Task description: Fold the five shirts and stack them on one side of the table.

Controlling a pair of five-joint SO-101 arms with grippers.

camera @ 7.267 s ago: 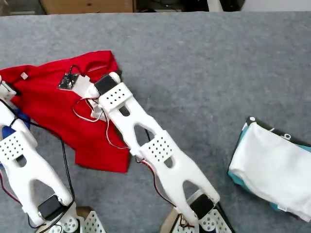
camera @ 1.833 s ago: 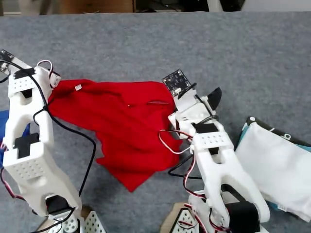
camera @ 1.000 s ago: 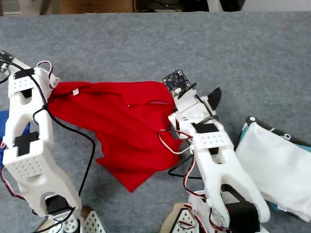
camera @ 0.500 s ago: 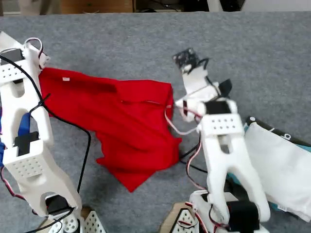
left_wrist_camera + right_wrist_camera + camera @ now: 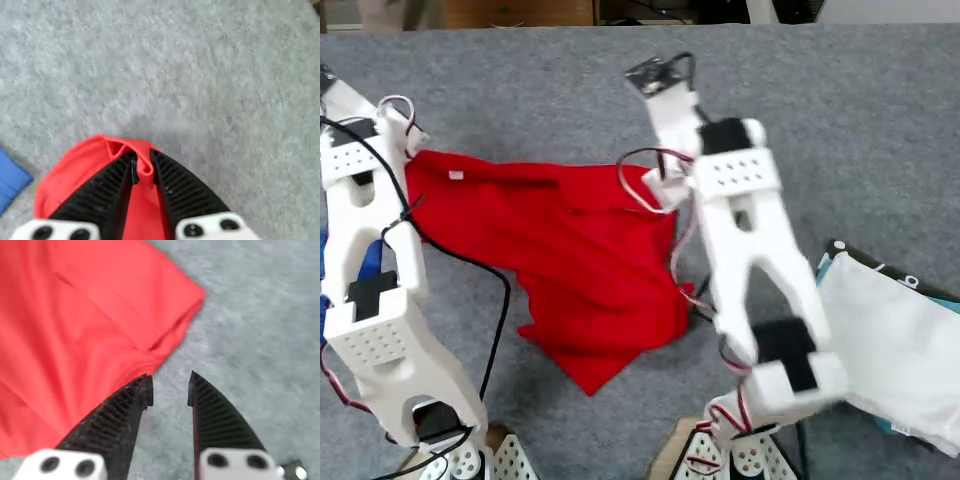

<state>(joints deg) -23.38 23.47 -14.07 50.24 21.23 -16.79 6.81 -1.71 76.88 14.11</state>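
Note:
A red shirt (image 5: 580, 250) lies spread on the grey table, left of the middle. My left gripper (image 5: 143, 159) is shut on a pinched fold of the red shirt (image 5: 75, 175) at its far left corner; in the high view the left gripper (image 5: 408, 152) sits at that corner. My right gripper (image 5: 170, 382) is open and hangs above the table just off the far right corner of the red shirt (image 5: 75, 315), with nothing between its fingers. The right arm (image 5: 735, 190) stands raised over the shirt's right edge.
A stack of folded shirts with a white one (image 5: 890, 350) on top and a teal one (image 5: 812, 300) beneath lies at the table's right side. A blue shirt (image 5: 10, 182) lies at the left edge. The far strip of the table (image 5: 840, 120) is bare grey felt.
The shirt is still spread out on the table. In the last half second the right arm rose and swung left over the shirt's right corner.

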